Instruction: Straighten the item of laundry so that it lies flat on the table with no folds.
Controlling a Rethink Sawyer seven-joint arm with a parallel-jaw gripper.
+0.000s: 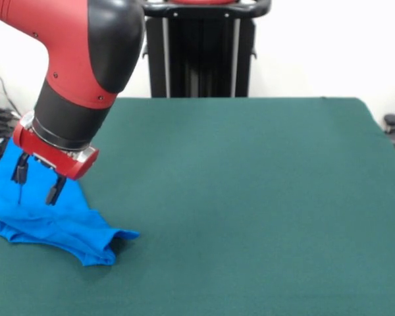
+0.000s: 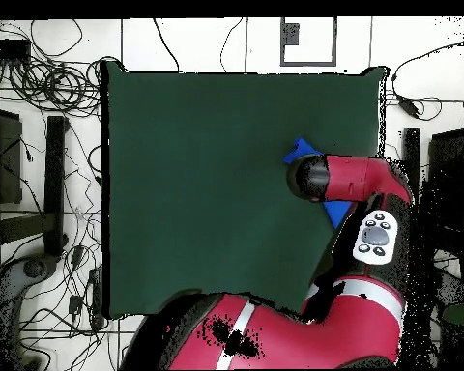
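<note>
One bright blue T-shirt bunched at table edge, front view, partly past edge of shot. Crumpled w/ several folds, not flat; one pointed corner sticking out onto green felt. Bit of white print just visible at left end of heap. Directly above shirt: gripper, fingers apart, tips down at or just over cloth; contact unclear, nothing clamped. Overhead: shirt mostly hidden under red arm, only blue scraps showing either side of it, near table edge; gripper hidden there.
</note>
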